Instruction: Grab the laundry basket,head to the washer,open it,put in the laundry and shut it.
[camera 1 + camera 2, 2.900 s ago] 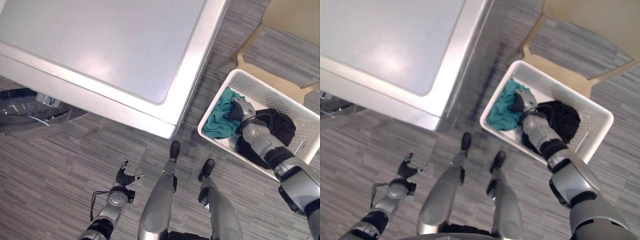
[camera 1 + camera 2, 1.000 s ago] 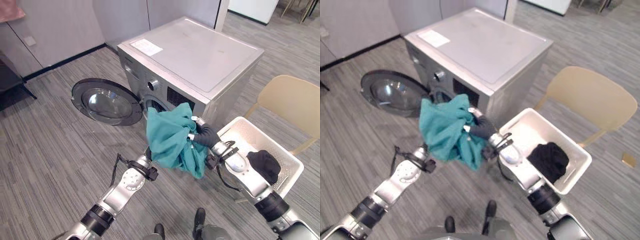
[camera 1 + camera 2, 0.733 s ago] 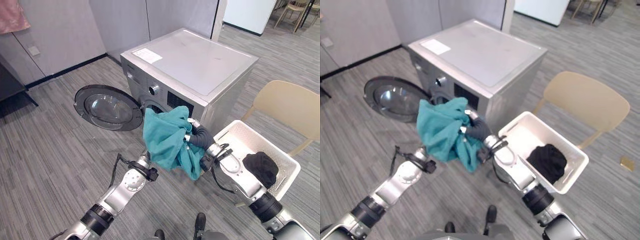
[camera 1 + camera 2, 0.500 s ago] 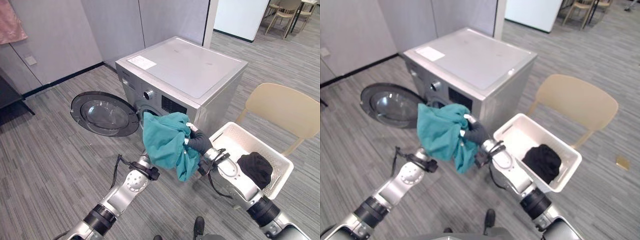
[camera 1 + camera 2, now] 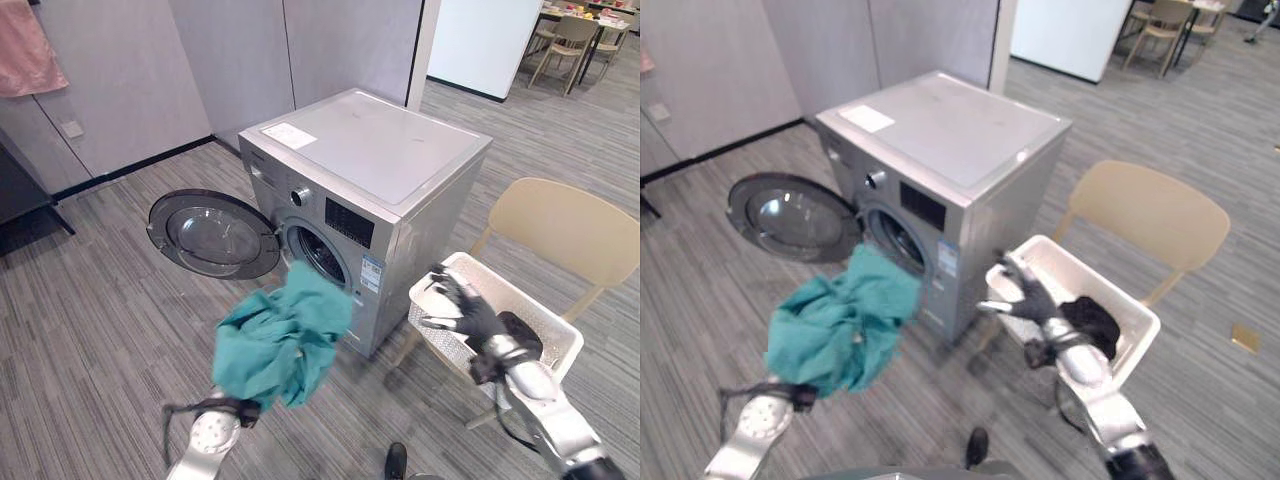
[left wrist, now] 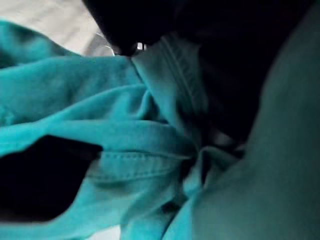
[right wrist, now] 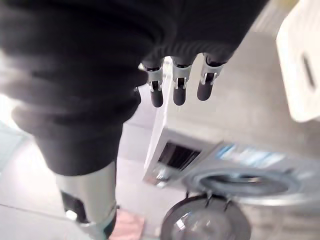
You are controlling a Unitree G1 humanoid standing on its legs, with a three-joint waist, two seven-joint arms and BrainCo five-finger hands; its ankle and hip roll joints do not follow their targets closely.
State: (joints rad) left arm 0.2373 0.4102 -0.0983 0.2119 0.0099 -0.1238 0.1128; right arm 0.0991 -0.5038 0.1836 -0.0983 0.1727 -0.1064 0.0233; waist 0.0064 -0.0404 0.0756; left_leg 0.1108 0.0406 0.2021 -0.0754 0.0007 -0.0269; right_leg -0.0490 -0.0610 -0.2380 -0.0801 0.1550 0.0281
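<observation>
Now the teal garment (image 5: 282, 345) hangs bunched above the left hand (image 5: 212, 432), low in front of the washer (image 5: 375, 190), whereas half a second ago the right hand gripped it. The left hand's fingers are closed on the cloth. The right hand (image 5: 466, 309) has let go and sits beside the white laundry basket (image 5: 560, 341) with fingers spread and holding nothing. A black garment (image 5: 1092, 321) lies in the basket. The washer door (image 5: 213, 234) stands open, and a beige chair (image 5: 562, 228) stands behind the basket.

Teal cloth (image 5: 280, 345) bunched before open washer (image 5: 370, 200), white basket (image 5: 500, 320) beside
</observation>
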